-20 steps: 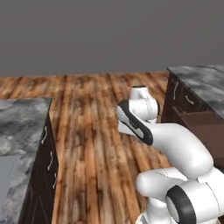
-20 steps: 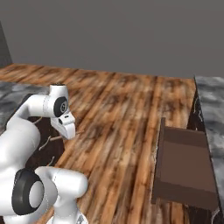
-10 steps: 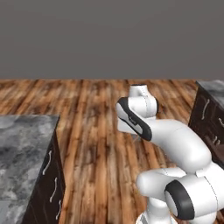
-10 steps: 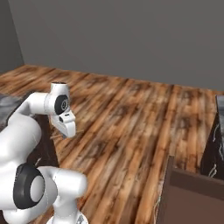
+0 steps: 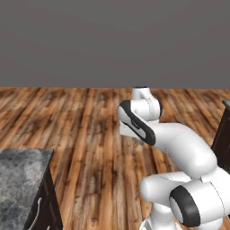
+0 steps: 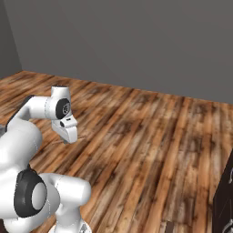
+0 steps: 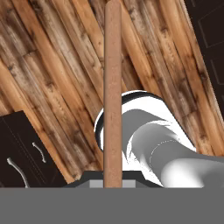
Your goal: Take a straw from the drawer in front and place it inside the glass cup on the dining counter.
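Observation:
In the hand view the straw (image 7: 112, 87), a thin reddish-brown stick, rises straight up from between my fingertips. My gripper (image 7: 112, 183) is shut around its middle. The left base view has the gripper (image 5: 138, 143) tucked under the folded arm, above the wooden floor. From the right base side the hand (image 6: 68, 134) hangs low, with the straw (image 6: 82, 137) a faint thin line beside it. The drawer is almost out of view, the glass cup wholly. I cannot tell whether the grey stone top (image 5: 20, 179) at the lower left is the dining counter.
That stone top sits on a dark-brown base with silver handles (image 5: 38, 211). Dark cabinet fronts stand at the right edges (image 5: 223, 134) (image 6: 225, 200). Wide wooden floor (image 6: 150, 136) stretches ahead to a plain grey wall.
The whole picture has swung, so the base has turned. The open drawer has slid almost out of view, and its cabinet to the right edge. The arm keeps its folded pose, still gripping the straw.

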